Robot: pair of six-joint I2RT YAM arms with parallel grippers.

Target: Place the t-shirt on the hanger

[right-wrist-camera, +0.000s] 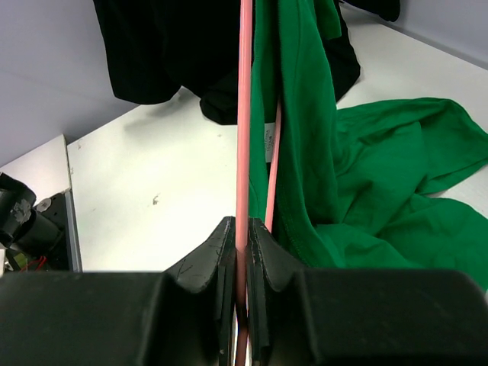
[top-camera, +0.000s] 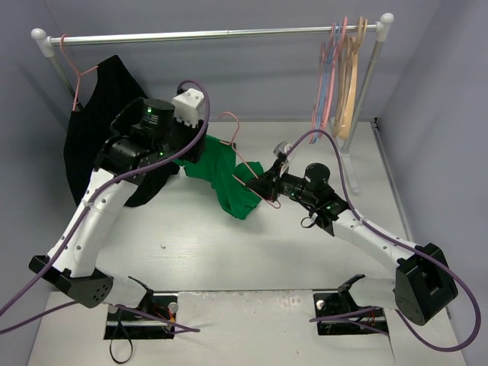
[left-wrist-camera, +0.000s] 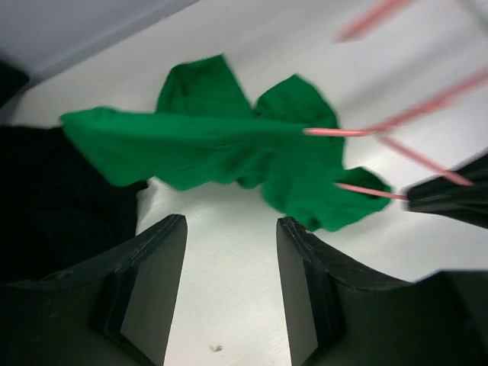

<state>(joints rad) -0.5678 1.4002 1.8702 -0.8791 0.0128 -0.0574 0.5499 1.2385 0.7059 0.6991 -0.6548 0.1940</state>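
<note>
Pale grey walls and a white tabletop [top-camera: 229, 252], with a metal clothes rail [top-camera: 213, 34] across the far edge. Along that rail we list, at its left end, a black garment [top-camera: 95, 145] hanging down to the tabletop, and at its right end a bunch of spare hangers [top-camera: 341, 76] in blue, pink and tan. At the middle of the tabletop, between the two arms, we find the t-shirt [top-camera: 232, 187], bright green and bunched: one part is lifted and drapes along the hanger [right-wrist-camera: 244, 114], the rest lies crumpled on the surface just to the right of the black garment. The hanger is thin pink wire, raised off the tabletop and tilted, its hook pointing toward the rail and its lower wires passing into the green cloth. The right gripper [right-wrist-camera: 242, 229] is clenched on one pink wire of the hanger, the cloth hanging just beside its fingers. The left gripper [left-wrist-camera: 231, 236] is released, its jaws apart with bare tabletop between them; it is poised near the t-shirt without touching it, the black garment at its left side.
</note>
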